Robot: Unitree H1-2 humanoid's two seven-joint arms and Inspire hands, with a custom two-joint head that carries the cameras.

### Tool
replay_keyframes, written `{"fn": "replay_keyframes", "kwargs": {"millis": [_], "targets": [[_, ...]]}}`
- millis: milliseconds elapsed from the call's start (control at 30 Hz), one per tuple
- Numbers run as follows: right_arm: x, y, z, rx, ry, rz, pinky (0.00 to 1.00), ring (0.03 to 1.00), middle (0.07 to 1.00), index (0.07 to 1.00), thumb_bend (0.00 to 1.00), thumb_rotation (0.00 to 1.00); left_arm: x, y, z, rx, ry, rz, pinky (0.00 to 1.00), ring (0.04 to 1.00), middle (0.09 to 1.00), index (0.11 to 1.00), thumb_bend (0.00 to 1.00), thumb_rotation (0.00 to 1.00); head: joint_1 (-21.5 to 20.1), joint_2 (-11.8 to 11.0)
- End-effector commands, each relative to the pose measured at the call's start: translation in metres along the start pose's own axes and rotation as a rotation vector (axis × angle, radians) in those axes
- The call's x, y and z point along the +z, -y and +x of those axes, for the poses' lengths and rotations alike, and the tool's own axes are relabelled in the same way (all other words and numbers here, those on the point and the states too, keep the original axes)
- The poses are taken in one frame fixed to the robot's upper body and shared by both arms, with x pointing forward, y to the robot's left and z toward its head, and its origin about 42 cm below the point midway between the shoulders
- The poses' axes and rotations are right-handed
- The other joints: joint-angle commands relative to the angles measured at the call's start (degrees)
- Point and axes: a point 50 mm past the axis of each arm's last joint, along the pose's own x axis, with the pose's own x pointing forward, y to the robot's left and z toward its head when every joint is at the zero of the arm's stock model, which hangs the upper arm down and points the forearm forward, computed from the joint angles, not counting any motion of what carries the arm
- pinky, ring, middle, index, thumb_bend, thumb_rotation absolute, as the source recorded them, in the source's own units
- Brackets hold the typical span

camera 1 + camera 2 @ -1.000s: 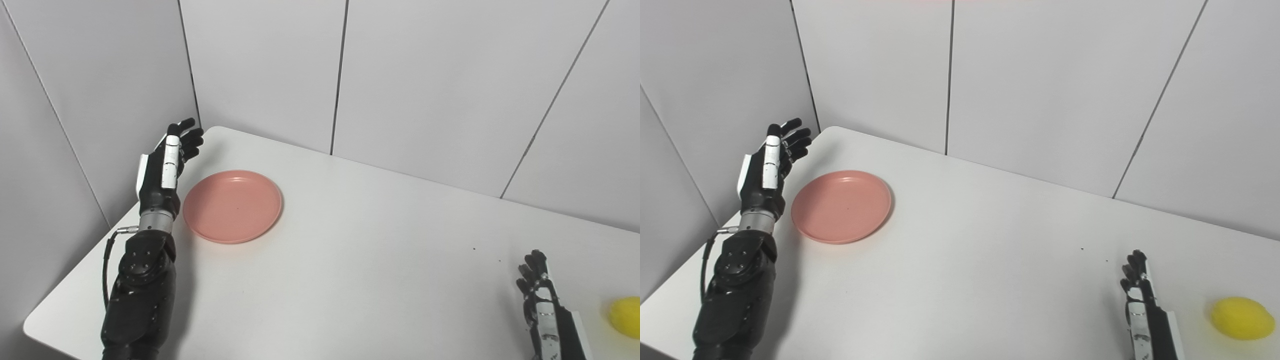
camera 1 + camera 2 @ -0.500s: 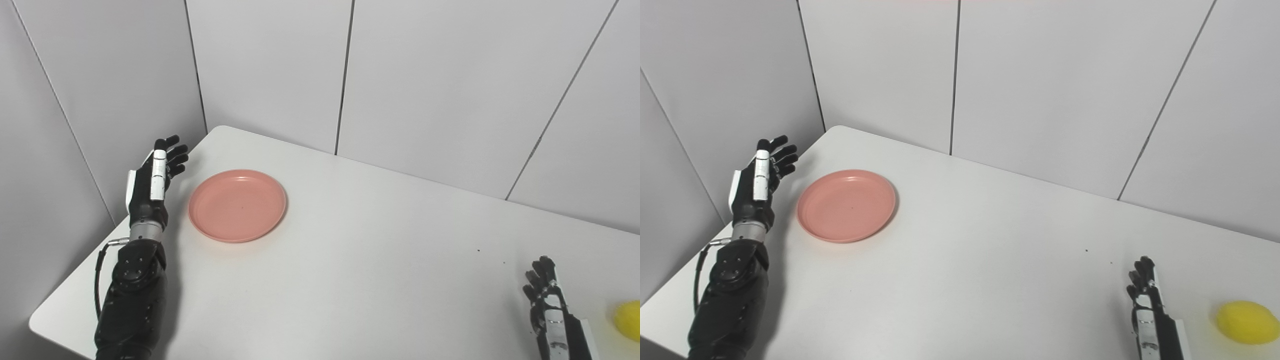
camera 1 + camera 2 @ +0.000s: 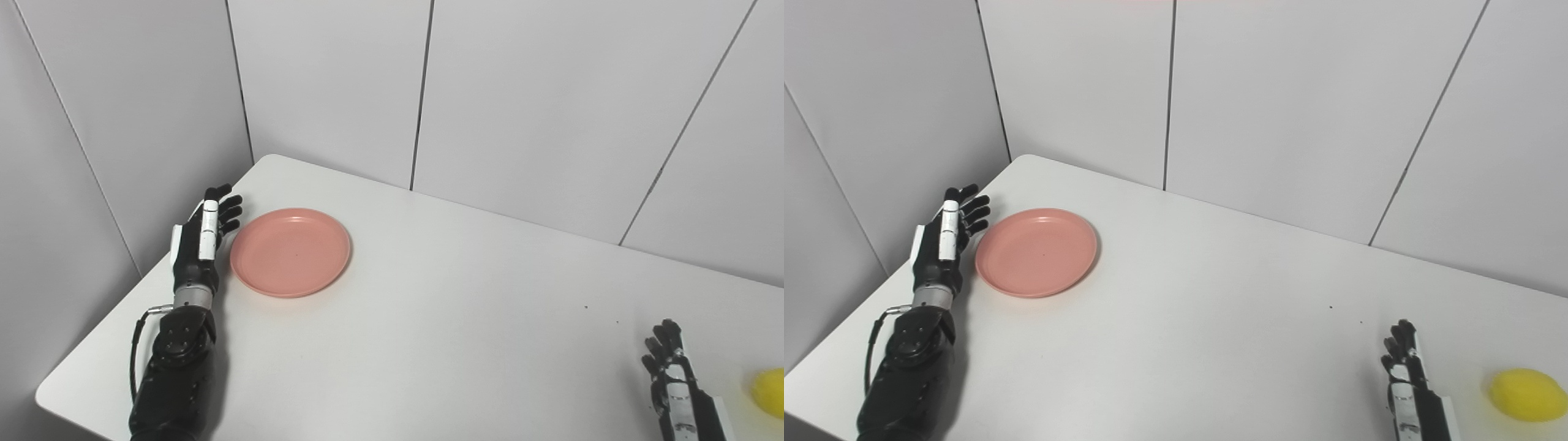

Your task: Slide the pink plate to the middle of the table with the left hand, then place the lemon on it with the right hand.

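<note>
plate (image 3: pixel 290 252): on the surface (image 3: pixel 441 318), left of centre in the frame, near the surface's far left corner.
left robot hand (image 3: pixel 201 243): at the left of the frame, just beside the plate's left rim, its arm running down to the lower left edge.
lemon (image 3: pixel 1526 395): on the surface at the lower right corner of the frame, well apart from the plate.
right robot hand (image 3: pixel 1407 381): lower right of the frame, near the lemon and to its left, its arm entering from the bottom edge.
wall panels (image 3: pixel 502 98): behind the surface, filling the upper part of the frame and the left side.
</note>
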Motion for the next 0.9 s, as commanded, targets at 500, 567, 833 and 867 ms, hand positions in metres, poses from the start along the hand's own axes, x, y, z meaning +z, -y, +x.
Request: {"fn": "replay_keyframes", "kwargs": {"millis": [500, 567, 833, 867], "targets": [[0.016, 0.004, 0.004, -0.008, 0.066, -0.021, 1.00, 1.000, 1.000, 1.000, 0.44, 0.97, 0.009, 0.016, 0.004, -0.034, 0.061, -0.020, 0.84, 0.819, 0.816, 0.820, 0.68, 1.00, 0.09, 0.46], [0.017, 0.004, 0.004, -0.007, 0.066, -0.020, 1.00, 1.000, 1.000, 1.000, 0.44, 0.97, 0.008, 0.017, 0.004, -0.041, 0.065, -0.014, 0.83, 0.819, 0.816, 0.823, 0.68, 1.00, 0.09, 0.53], [0.018, 0.003, 0.004, -0.011, 0.069, -0.021, 1.00, 1.000, 1.000, 1.000, 0.44, 0.95, 0.009, 0.028, 0.004, -0.066, 0.054, -0.043, 0.82, 0.816, 0.814, 0.814, 0.69, 1.00, -0.20, 0.69], [0.018, 0.003, 0.004, -0.012, 0.073, -0.029, 1.00, 1.000, 1.000, 1.000, 0.43, 0.96, 0.009, 0.030, 0.004, -0.072, 0.055, -0.046, 0.82, 0.816, 0.814, 0.814, 0.69, 1.00, -0.21, 0.83]]}}
